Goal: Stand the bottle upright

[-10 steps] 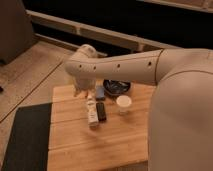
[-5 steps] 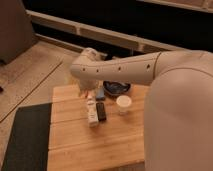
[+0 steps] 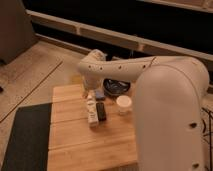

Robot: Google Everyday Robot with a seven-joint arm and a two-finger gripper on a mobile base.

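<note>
Bottle [image 3: 91, 112] lying beside black bar [image 3: 101, 111], pincer [image 3: 93, 94] just above it, mostly hidden

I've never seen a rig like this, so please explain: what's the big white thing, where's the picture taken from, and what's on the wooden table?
The big white shape is a robot's single arm, reaching in from the right over a pale wooden table. The one camera looks down past that arm. At the arm's far end its gripper hangs low over the table. Just nearer us a small slim whitish plastic bottle lies on its side, with a flat black rectangular bar beside it. To their right stands a short white cup, with a dark round dish behind. I can't tell whether the gripper holds anything; the bottle isn't upright yet.
</note>
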